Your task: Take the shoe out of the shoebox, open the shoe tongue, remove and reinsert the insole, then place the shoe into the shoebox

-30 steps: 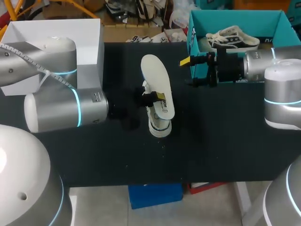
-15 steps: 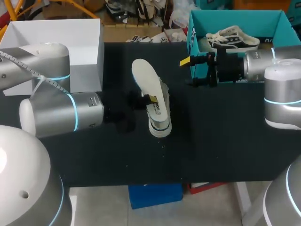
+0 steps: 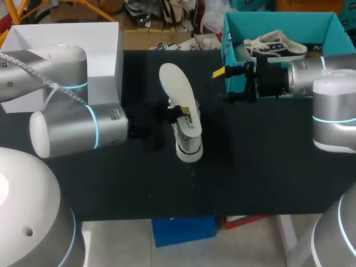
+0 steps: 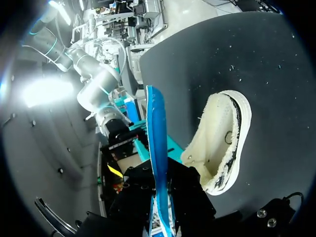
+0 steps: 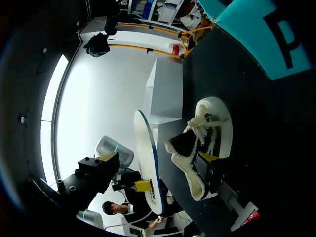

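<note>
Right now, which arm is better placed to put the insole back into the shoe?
Left. The left gripper is shut on the insole close by the shoe, while the right gripper sits open and empty beside the shoebox, apart from the shoe.

Rounded silver-grey arms (image 3: pixel 78 130) with cyan light rings, black grippers (image 3: pixel 222 85), yellow fingertips (image 3: pixel 218 73).

White insole (image 3: pixel 177 86) tilted up from cream shoe (image 3: pixel 189 147), near teal shoebox (image 3: pixel 289 23)
</note>
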